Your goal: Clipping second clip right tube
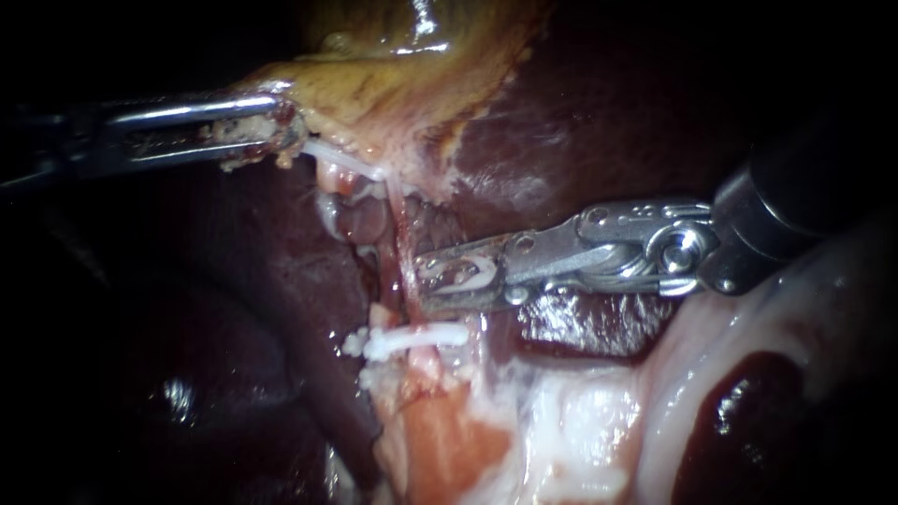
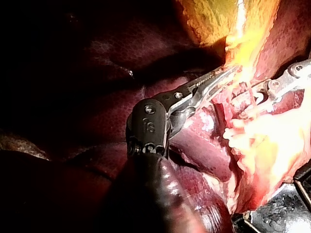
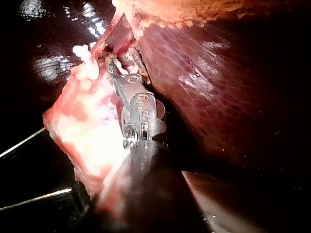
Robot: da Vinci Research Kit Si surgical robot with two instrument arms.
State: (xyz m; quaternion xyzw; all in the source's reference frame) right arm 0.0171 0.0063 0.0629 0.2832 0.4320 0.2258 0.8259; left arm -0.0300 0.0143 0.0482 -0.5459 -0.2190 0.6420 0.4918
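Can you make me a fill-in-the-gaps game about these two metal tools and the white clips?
1. The left instrument grips the edge of the yellowish ____.
2. The right instrument holds a loaded clip that is coloured ____.
3. In the endoscope view, the fastened clip crosses the tube ____ the right instrument's tip.
Missing words: gallbladder; white; below.

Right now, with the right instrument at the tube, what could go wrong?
1. The right instrument carries a loaded clip, and its tips seem only just to reach the tube. Closing now might catch only part of it.
2. The placed clip sits just below, so the new one might crowd it.
3. The left instrument holds the gallbladder taut. A slip could slacken the tube.
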